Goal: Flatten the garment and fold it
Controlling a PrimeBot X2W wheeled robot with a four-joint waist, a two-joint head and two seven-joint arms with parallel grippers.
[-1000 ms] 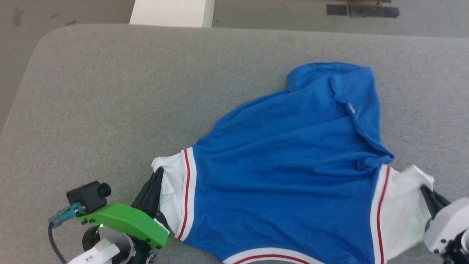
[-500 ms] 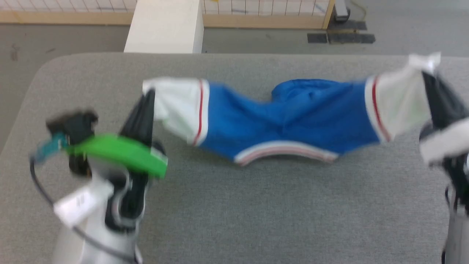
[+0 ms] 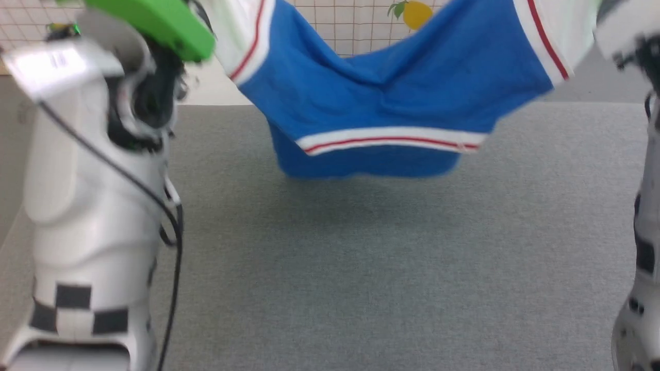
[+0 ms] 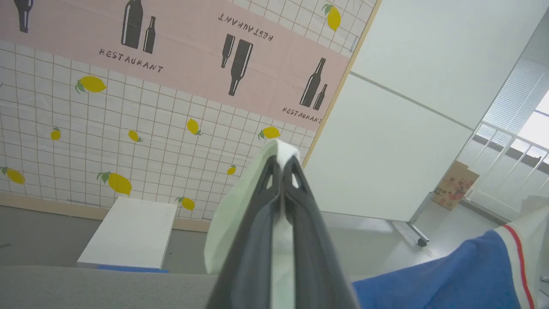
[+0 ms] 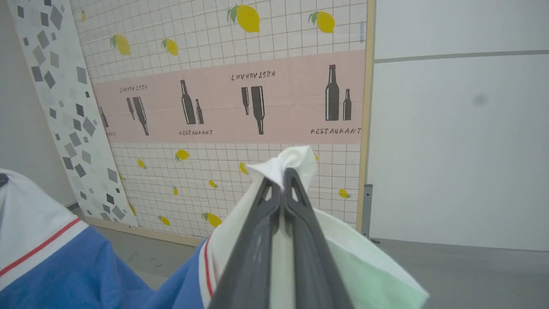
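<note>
Garment (image 3: 381, 98) hangs stretched in the air over the tabletop (image 3: 361, 268), with the left gripper (image 4: 283, 159) and right gripper (image 5: 282, 175) each clamped on a white sleeve. Flattening step in hand. Next move, as judged: lay it down evenly and taut. One second ago it lay rumpled on the tabletop.

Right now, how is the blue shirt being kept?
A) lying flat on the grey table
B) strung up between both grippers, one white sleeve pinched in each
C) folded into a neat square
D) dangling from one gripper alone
B: the left gripper and the right gripper are each shut on one end of the garment, which sags between them over the grey table.
</note>
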